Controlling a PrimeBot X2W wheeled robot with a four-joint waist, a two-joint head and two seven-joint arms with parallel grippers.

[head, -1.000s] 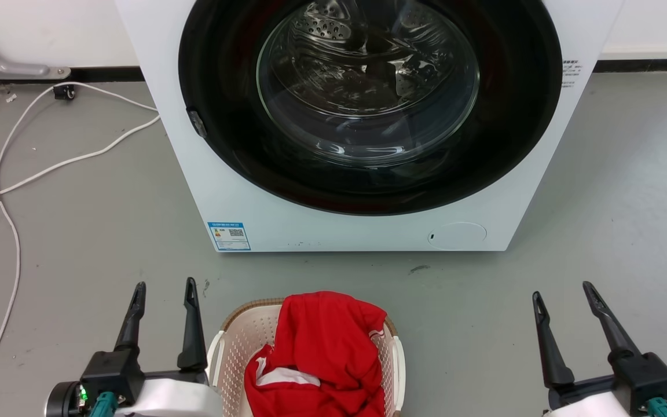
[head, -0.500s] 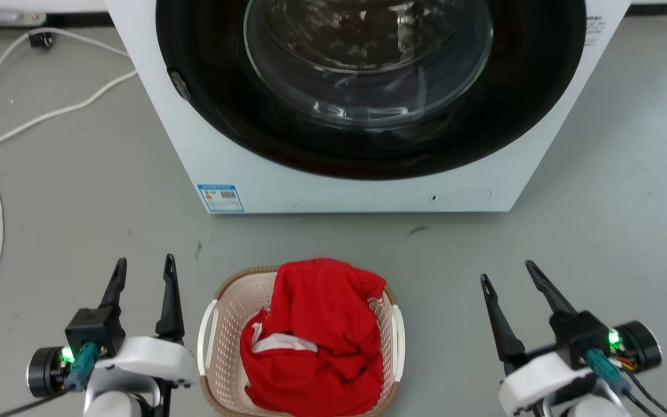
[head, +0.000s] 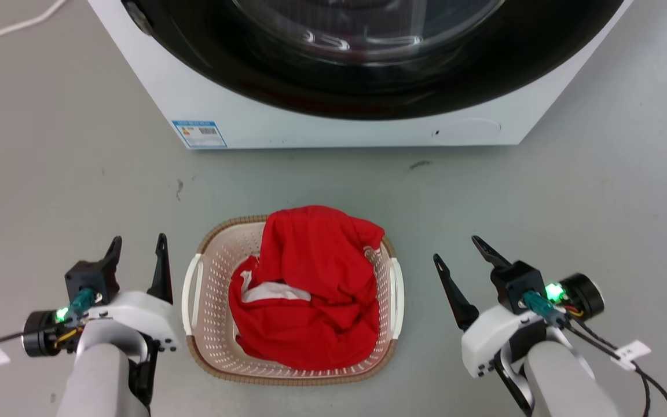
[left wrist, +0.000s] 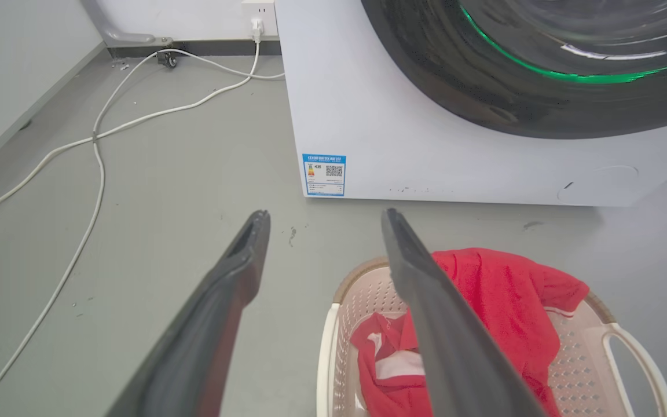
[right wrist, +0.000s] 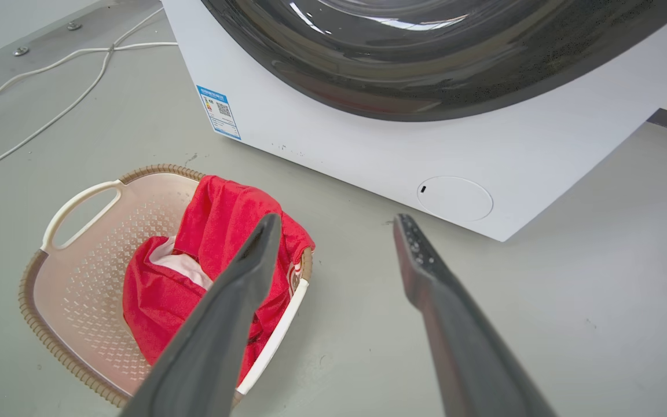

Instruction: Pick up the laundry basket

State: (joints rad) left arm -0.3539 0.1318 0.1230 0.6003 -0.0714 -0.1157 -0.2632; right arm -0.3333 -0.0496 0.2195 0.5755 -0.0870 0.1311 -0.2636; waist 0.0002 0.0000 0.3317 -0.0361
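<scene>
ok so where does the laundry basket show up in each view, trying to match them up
Head view: laundry basket at bottom centre, below the washing machine.
Left wrist view: laundry basket at lower right, cut by the bottom edge.
Right wrist view: laundry basket at lower left.
Shared landmark: the blue label on the machine's lower front corner, mid-frame in the left wrist view, upper left in the right wrist view.

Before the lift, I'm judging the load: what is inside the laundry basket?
A crumpled red garment fills most of the laundry basket. Anything beneath the cloth is covered and cannot be seen.
</scene>
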